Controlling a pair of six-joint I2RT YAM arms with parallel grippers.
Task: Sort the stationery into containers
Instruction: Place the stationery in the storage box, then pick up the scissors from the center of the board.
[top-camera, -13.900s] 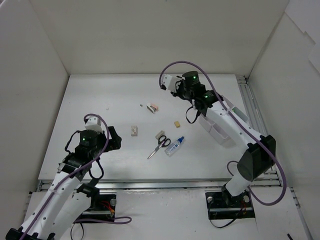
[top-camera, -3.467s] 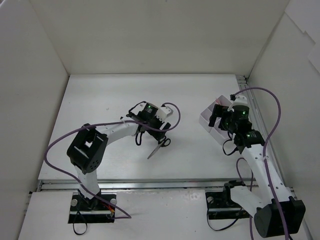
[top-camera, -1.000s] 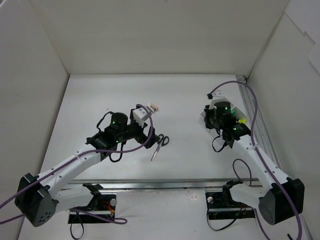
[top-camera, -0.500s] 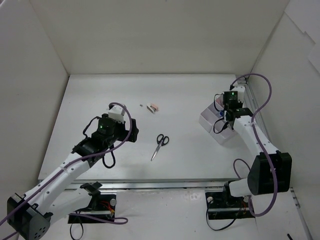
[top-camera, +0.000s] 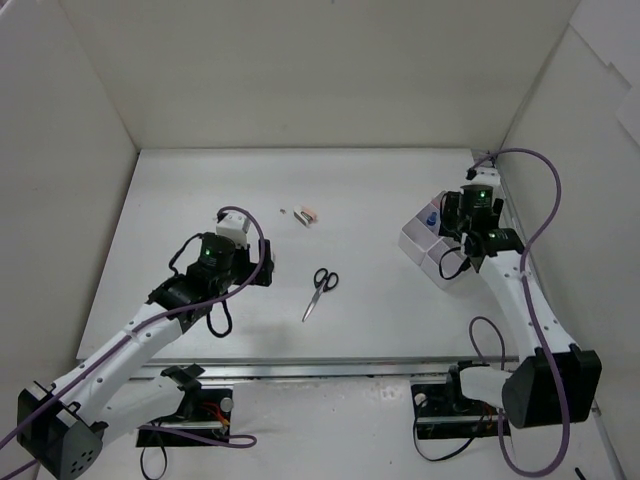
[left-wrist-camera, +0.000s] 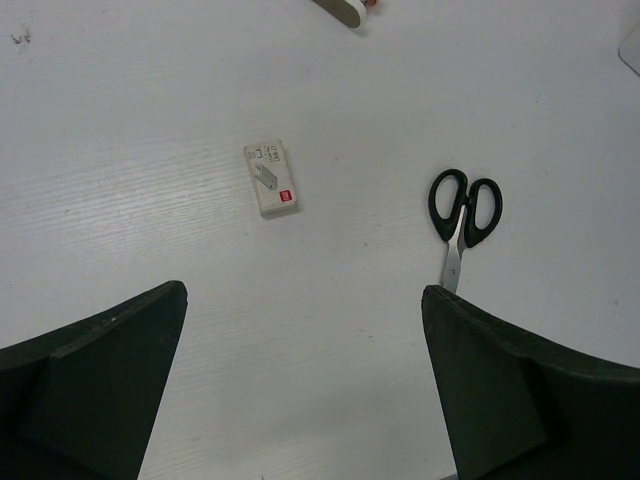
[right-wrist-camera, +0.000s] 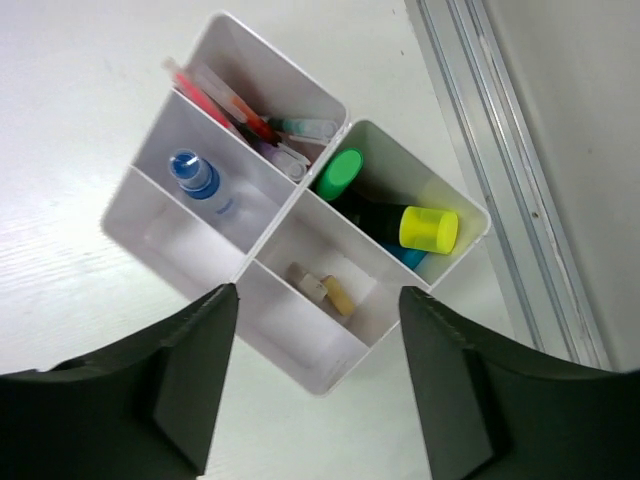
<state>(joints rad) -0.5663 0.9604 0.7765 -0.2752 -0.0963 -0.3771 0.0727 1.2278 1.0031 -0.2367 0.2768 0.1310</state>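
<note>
— Found the left claw (left-wrist-camera: 303, 292) how?

— Spread wide and empty, hung above the tabletop (left-wrist-camera: 150, 120). Made out the scissors (left-wrist-camera: 462, 220) lying flat just ahead of the finger on the right of the wrist view, black handles pointing away from the camera, blade tips hidden behind that finger. Spotted a loose eraser (left-wrist-camera: 271, 178) too, flat on the tabletop, left of the scissors and well apart from them.

— Caught anything else lying out there?

— Picked out a small beige and pink piece (top-camera: 308, 214) farther back in the overhead view, apart from the scissors. Could not tell what kind.

— And the right claw (right-wrist-camera: 315, 292), in what state?

— Parted as well, gripping nothing, hung over the white tray (right-wrist-camera: 180, 245) at the right side of the tabletop, near the metal rail (right-wrist-camera: 495, 150).

— Looked into the tray?

— Did. Saw pens (right-wrist-camera: 245, 110) in the far slot, pink among them. Found the glue bottle (right-wrist-camera: 200, 178) with its blue cap lying alone in the next slot. Noted a green highlighter (right-wrist-camera: 338, 172) and a yellow highlighter (right-wrist-camera: 428, 228) in the slot beside the rail, a bit of blue beneath them. Counted two erasers (right-wrist-camera: 325, 290) in the slot next to that, close together.
</note>
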